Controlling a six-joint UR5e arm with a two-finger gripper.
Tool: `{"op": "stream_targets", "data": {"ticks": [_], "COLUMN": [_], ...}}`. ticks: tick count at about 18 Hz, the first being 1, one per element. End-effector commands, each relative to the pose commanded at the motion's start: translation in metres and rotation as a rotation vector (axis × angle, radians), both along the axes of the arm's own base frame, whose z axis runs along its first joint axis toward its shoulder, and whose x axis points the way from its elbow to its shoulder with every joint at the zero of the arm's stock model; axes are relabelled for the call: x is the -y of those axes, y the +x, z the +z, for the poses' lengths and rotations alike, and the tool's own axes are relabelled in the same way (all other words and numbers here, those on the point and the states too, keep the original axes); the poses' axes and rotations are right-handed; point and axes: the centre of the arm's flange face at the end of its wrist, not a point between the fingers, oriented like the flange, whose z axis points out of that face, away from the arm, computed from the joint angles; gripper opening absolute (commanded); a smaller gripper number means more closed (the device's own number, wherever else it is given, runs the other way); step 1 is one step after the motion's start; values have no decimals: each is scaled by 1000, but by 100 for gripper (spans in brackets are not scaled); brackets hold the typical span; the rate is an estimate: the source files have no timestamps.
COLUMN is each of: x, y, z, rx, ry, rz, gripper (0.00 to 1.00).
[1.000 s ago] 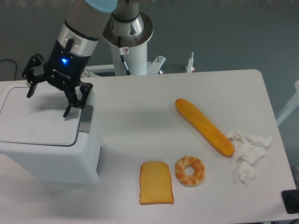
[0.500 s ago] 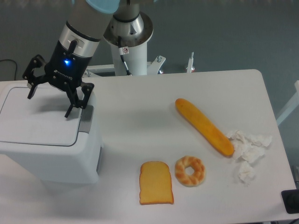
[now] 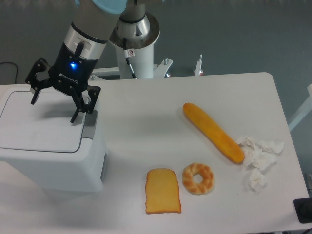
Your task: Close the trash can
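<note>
The trash can (image 3: 53, 156) is a large white bin at the left of the table. Its flat lid (image 3: 39, 122) lies down flush on the top, and a grey latch tab (image 3: 89, 126) sits at the lid's right edge. My gripper (image 3: 54, 108) hovers just above the lid's back part. It is open, with black fingers (image 3: 78, 111) spread wide and nothing between them. The right finger is close to the latch tab; I cannot tell whether it touches.
On the white table lie a long baguette (image 3: 213, 132), a bagel (image 3: 198, 178), a toast slice (image 3: 163, 191) and crumpled white paper (image 3: 257, 153) at the right. The robot's base column (image 3: 134, 46) stands behind the table.
The gripper has shifted slightly right over the lid. The lid and the food items have not moved.
</note>
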Motion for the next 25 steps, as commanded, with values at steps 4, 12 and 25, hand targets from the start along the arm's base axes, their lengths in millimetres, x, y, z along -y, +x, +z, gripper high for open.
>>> {"op": "stream_targets", "data": {"ticks": [4, 12, 25], "x": [0, -5, -2], "y": [-1, -4, -10], "z": [0, -3, -6], "rx": [-3, -33, -29], "ry": [1, 10, 3], "rz": [-1, -36, -23], "gripper": [100, 100, 100]}}
